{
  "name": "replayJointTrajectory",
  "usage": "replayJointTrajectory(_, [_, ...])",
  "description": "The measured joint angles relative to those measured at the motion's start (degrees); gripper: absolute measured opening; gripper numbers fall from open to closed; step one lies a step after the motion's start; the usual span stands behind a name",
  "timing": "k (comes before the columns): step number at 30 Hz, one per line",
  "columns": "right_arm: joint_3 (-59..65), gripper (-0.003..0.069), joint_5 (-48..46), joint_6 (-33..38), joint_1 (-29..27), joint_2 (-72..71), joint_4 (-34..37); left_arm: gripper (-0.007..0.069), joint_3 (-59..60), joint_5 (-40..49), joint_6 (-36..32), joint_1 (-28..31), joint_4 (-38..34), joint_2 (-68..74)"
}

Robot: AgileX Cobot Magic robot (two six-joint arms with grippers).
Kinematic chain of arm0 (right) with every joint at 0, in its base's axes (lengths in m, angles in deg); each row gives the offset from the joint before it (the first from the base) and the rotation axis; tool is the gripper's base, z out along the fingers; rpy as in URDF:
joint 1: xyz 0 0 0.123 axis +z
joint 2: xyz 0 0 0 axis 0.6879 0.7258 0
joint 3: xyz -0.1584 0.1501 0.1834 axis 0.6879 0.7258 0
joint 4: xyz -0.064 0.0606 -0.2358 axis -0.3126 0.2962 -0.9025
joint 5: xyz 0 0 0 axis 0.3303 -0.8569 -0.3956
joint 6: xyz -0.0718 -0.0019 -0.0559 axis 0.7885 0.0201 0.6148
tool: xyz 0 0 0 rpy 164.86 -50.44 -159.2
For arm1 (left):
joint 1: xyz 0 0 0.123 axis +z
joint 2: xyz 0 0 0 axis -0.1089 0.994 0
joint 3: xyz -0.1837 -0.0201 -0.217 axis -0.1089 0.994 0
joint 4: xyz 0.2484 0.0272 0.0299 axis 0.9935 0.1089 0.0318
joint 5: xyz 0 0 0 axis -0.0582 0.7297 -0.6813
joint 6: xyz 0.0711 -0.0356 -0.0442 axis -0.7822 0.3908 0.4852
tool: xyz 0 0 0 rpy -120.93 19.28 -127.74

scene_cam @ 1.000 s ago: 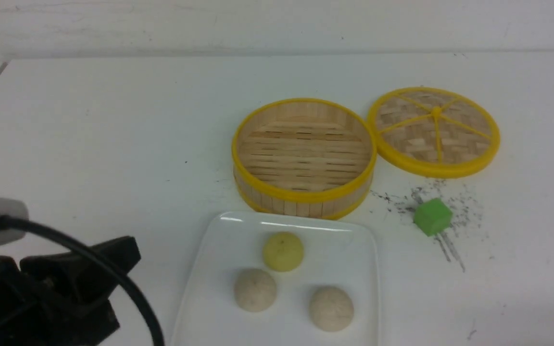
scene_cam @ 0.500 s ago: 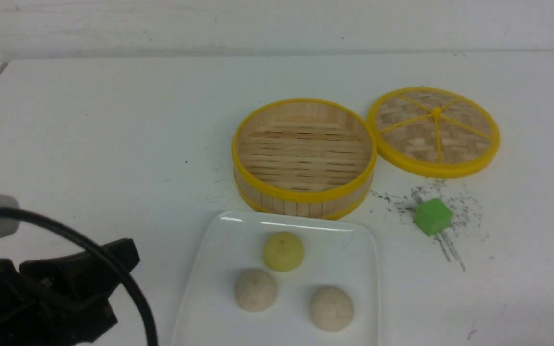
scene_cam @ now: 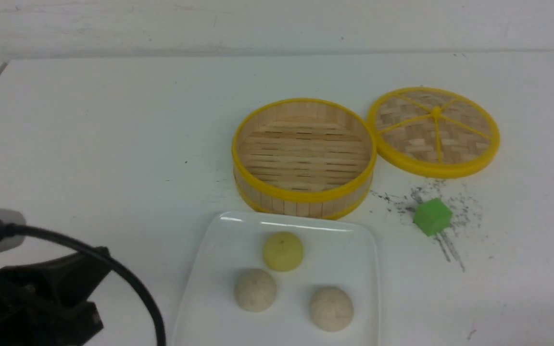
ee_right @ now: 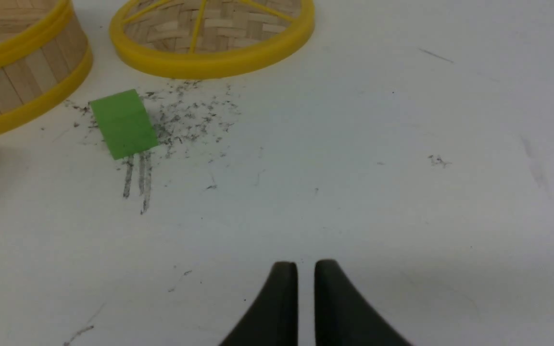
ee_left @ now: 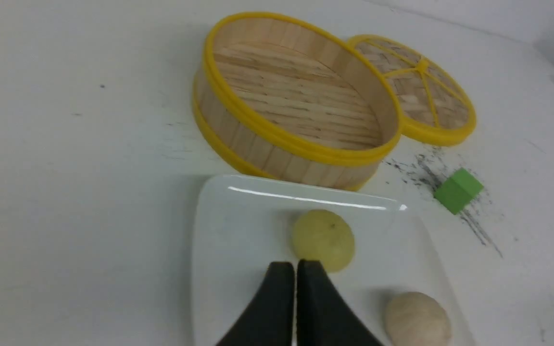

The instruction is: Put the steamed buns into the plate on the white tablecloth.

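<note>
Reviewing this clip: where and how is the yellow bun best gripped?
Probably across opposite sides of the yellow bun, from above: its rounded dome offers no handle, the plate's raised rim hinders a low approach, and its sides look free of the two beige buns.

Free lane on white cloth (scene_cam: 522, 240) from 3 to 5 o'clock, R of green cube (scene_cam: 433, 217). Cube blocks 2 o'clock side of plate (scene_cam: 200, 288). Steamer (scene_cam: 304, 158) walls off plate's 12 o'clock edge; lid (scene_cam: 433, 132) beside it, at 1 o'clock. L arm (scene_cam: 31, 298) fills 9 o'clock.
</note>
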Motion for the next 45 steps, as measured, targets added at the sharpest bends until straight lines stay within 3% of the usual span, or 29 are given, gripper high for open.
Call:
replayJointTrajectory(2, [0.0,0.0082,0.0,0.0,0.0,0.0,0.0,0.0041,2.5,-1.6,-9.4,7.7,-5.5,-1.6])
replayJointTrajectory(5, [0.0,0.0085,0.0,0.0,0.0,0.0,0.0,0.0045,6.6,-2.0,-18.5,15.1,-7.9,-5.2])
replayJointTrajectory(13, [0.0,0.0097,0.0,0.0,0.0,0.0,0.0,0.0054,19.4,-1.6,-22.0,24.9,-7.0,-19.4])
replayJointTrajectory(24, [0.0,0.0108,0.0,0.2,0.0,0.0,0.0,0.0064,21.3,7.6,-22.0,26.2,-3.5,-30.1])
replayJointTrajectory(45, [0.0,0.0132,0.0,0.2,0.0,0.0,0.0,0.0087,21.3,8.0,-22.0,26.2,-3.3,-30.1])
